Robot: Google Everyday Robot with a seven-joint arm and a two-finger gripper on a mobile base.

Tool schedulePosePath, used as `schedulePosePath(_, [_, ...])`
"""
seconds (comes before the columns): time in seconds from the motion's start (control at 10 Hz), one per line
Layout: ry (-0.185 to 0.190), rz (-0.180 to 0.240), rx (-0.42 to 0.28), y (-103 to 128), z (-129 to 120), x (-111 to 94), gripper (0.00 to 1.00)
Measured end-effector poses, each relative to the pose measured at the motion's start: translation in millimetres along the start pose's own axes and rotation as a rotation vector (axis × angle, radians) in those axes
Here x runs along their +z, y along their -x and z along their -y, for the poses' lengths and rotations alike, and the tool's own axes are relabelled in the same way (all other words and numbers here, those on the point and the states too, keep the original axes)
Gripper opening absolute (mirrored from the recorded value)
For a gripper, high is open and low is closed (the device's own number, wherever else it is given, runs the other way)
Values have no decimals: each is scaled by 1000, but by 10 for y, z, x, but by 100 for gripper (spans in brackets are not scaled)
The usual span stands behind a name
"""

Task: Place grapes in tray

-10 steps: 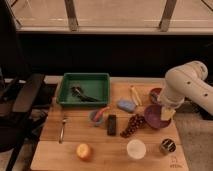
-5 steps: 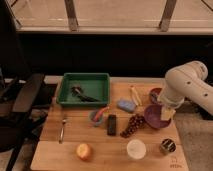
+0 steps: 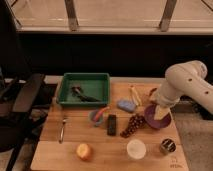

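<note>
Wooden counter up front: grapes lie just left of the jaws and nearer us, long axis slanting up toward them. Jaws hang over the purple bowl, can't tell their opening. Green tray sits further left, behind.

grapes dk purple bunch, tool just R | tray green, back-L

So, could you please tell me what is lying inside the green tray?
A dark utensil-like object lies on the floor of the tray, covering whatever is beneath it. The grapes lie outside, on the table; the hand hangs over the purple bowl.
</note>
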Motion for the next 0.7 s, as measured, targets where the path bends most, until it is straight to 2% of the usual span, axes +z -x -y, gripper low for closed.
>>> schedulePosePath(0.2, [27, 20, -55, 320, 33, 197, 65])
schedulePosePath(0.3, [36, 20, -61, 392, 47, 345, 65])
schedulePosePath(0.4, [55, 26, -50, 425, 46, 566, 65])
schedulePosePath(0.7, [104, 51, -20, 383, 24, 1059, 65])
